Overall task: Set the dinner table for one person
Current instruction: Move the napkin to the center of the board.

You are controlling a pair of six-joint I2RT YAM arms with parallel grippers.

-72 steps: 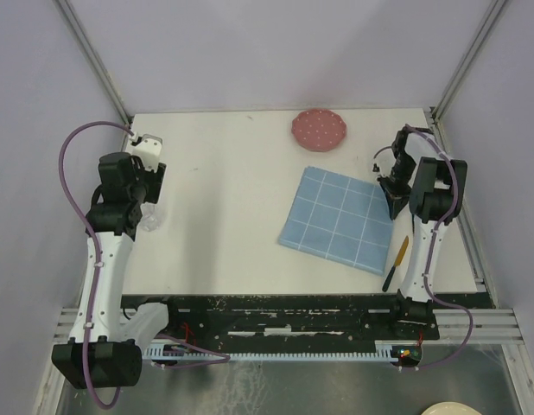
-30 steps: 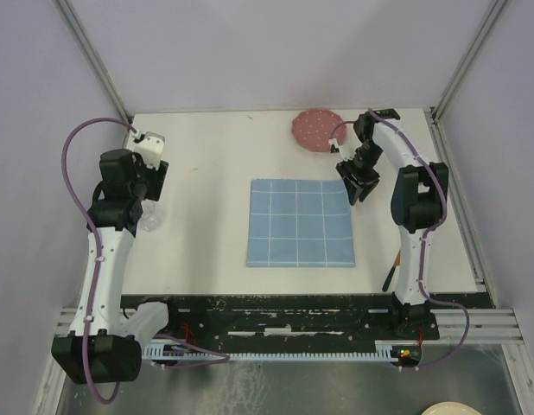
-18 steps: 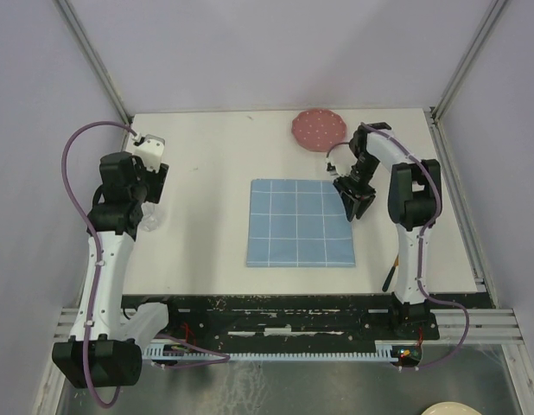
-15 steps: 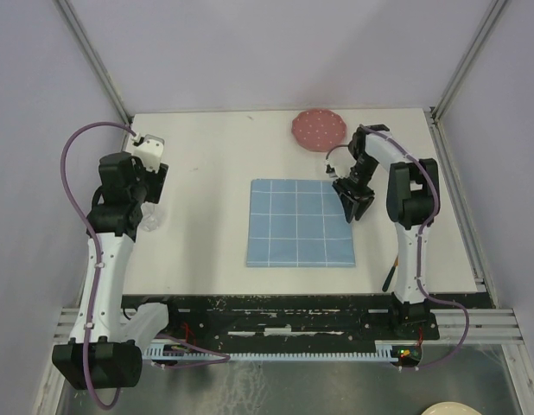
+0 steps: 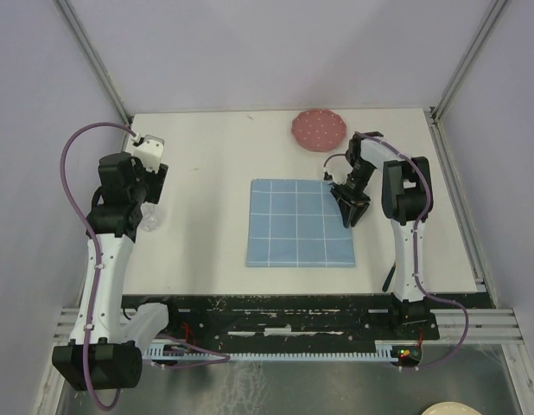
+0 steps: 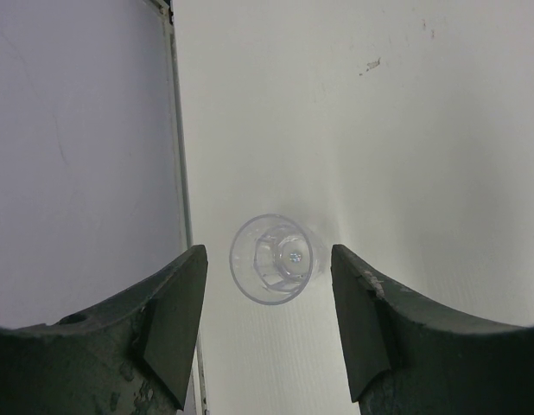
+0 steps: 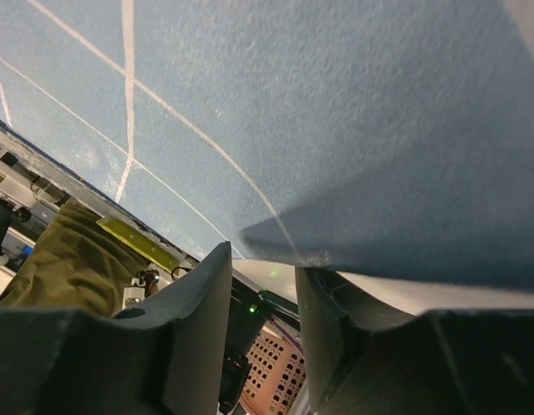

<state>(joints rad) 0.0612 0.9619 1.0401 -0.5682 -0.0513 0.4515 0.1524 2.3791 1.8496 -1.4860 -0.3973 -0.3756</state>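
Observation:
On the white dinner table (image 5: pixel 215 164) a blue grid placemat (image 5: pixel 297 223) lies flat and square near the middle. My right gripper (image 5: pixel 352 207) is low at the mat's right edge. In the right wrist view the placemat (image 7: pixel 293 112) fills the upper frame, its edge resting over one fingertip (image 7: pixel 323 285). The right gripper (image 7: pixel 263 298) is open, with nothing between the jaws. A clear glass (image 5: pixel 150 220) stands at the table's left side. My left gripper (image 6: pixel 267 303) hovers open above the glass (image 6: pixel 271 259), not touching it.
A pink dotted plate (image 5: pixel 319 130) sits at the back, right of centre. A knife with a yellow handle (image 5: pixel 390 275) lies near the front right, partly hidden behind the right arm. The cage frame (image 6: pixel 176 130) runs close along the table's left edge.
The placemat was dragged from the right to the middle and squared up. In the last second my right gripper slid from the mat's far right corner nearer along its edge, jaws narrowing slightly. The left arm stayed still.

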